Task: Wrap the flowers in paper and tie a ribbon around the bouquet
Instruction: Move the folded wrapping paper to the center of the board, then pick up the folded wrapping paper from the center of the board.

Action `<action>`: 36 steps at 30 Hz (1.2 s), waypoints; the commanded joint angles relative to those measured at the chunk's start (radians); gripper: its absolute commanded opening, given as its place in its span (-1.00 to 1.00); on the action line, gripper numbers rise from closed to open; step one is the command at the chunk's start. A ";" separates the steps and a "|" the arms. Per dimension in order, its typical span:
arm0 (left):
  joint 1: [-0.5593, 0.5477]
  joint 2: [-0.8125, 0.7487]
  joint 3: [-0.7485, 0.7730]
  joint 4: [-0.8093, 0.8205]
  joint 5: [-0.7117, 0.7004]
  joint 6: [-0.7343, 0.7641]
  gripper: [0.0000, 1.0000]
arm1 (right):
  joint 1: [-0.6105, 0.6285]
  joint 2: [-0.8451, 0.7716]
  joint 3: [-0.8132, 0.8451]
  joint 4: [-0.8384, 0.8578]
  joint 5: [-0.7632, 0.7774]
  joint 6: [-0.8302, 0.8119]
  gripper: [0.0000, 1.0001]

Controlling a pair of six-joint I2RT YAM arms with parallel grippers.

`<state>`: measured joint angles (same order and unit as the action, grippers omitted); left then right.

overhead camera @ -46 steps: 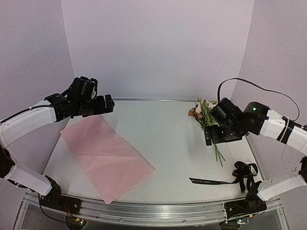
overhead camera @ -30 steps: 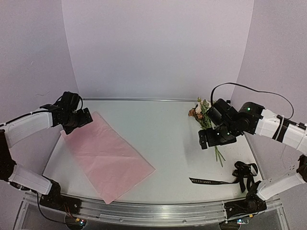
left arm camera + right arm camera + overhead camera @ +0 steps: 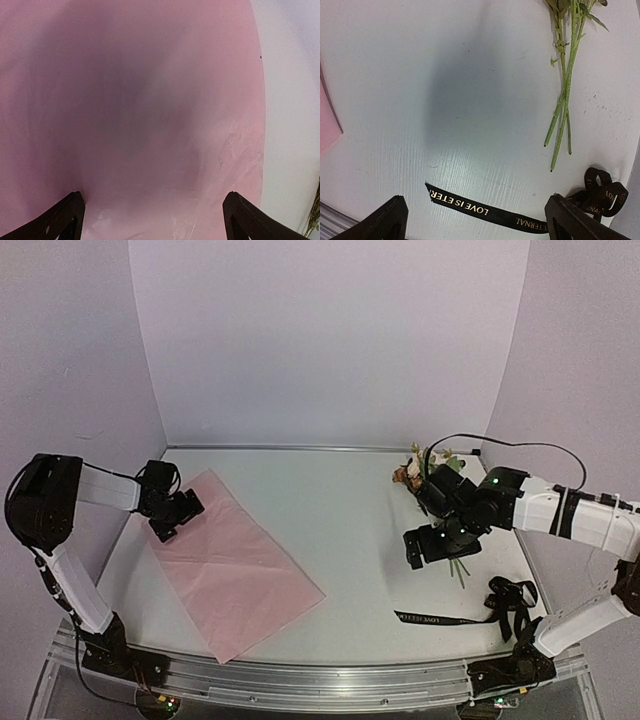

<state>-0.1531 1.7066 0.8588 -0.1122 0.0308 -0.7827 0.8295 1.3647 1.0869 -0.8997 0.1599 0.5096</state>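
soft, even light brightens the white tabletop (image 3: 340,500). each wrist view holds a broad, blurred shadow at centre, and the paper (image 3: 150,100) up close looks out of focus.

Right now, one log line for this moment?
left hand: open over paper | right hand: open beside flowers | ribbon: on table | wrap: not started

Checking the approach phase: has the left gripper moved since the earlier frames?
Yes. The left gripper has come down and leftward, from above the far corner of the paper to low over its left edge.
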 commanded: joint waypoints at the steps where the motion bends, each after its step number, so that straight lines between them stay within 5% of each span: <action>1: -0.079 0.084 0.054 0.004 0.060 0.010 0.99 | -0.003 -0.014 -0.014 0.022 0.013 0.013 0.97; 10: -0.273 0.201 0.213 -0.003 0.082 -0.059 0.99 | -0.002 -0.006 -0.029 0.028 0.013 0.026 0.97; 17: -0.282 0.103 0.366 -0.169 0.056 -0.014 0.99 | -0.003 0.010 -0.026 0.037 -0.037 0.049 0.97; 27: -0.230 -0.243 0.056 -0.273 0.101 -0.016 0.99 | -0.001 0.055 -0.057 0.181 -0.246 0.117 0.97; 36: -0.142 -0.410 -0.189 -0.184 0.355 -0.027 0.99 | 0.007 0.209 -0.006 0.311 -0.384 0.203 0.97</action>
<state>-0.3077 1.3422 0.7231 -0.3568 0.2326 -0.8092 0.8302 1.5163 1.0367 -0.6826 -0.1466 0.6539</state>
